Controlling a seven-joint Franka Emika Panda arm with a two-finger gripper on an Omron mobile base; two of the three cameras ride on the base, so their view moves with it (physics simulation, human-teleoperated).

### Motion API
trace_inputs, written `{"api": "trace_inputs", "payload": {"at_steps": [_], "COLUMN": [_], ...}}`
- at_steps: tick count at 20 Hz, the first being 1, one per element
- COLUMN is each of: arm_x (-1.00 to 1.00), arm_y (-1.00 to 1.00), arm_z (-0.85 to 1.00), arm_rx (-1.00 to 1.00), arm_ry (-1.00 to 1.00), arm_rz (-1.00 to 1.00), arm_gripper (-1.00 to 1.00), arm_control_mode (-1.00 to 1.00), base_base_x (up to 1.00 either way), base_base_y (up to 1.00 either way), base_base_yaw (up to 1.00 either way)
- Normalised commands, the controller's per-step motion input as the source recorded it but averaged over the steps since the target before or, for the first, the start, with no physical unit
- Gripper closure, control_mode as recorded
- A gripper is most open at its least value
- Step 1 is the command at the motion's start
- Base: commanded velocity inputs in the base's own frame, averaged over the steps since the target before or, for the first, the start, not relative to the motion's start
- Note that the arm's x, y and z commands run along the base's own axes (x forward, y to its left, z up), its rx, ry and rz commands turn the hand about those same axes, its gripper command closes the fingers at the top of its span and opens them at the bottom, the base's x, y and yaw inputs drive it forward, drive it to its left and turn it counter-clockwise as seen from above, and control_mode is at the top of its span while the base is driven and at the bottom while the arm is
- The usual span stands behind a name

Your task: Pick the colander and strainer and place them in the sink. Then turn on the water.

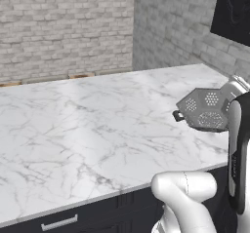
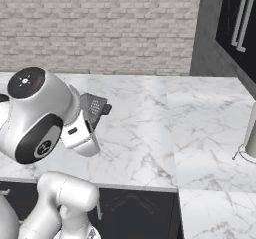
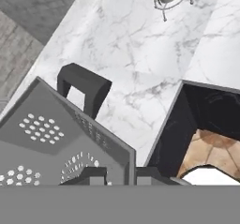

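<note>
The fingers (image 3: 119, 175) are clenched on the rim of the colander (image 3: 56, 138), one inside its wall and one outside, holding it tilted above the marble surface (image 1: 88, 129).

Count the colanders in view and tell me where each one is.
1. The colander is held up above the marble counter, with the claw pinching its rim. Another could sit outside these views.

The white Franka arm with dark joints rises from the base and bends forward above the marble counter's front edge. Its two-finger gripper (image 3: 117, 175) is clamped on the rim of the dark-grey faceted perforated colander (image 1: 207, 108), holding it clear of the counter.
</note>
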Motion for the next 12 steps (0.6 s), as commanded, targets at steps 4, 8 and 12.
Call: {"api": "trace_inputs", "payload": {"at_steps": [4, 8, 12], "arm_x": [0.00, 0.00, 0.00], "arm_y": [0.00, 0.00, 0.00], "arm_z": [0.00, 0.00, 0.00], "arm_rx": [0.00, 0.00, 0.00], "arm_ry": [0.00, 0.00, 0.00], "arm_rz": [0.00, 0.00, 0.00], "arm_gripper": [1.00, 1.00, 1.00], "arm_control_mode": [1.00, 1.00, 1.00], "base_base_x": [-0.43, -0.52, -0.41], "base_base_y": [0.05, 0.20, 0.48], "base_base_yaw": [-0.06, -0.14, -0.23]}}
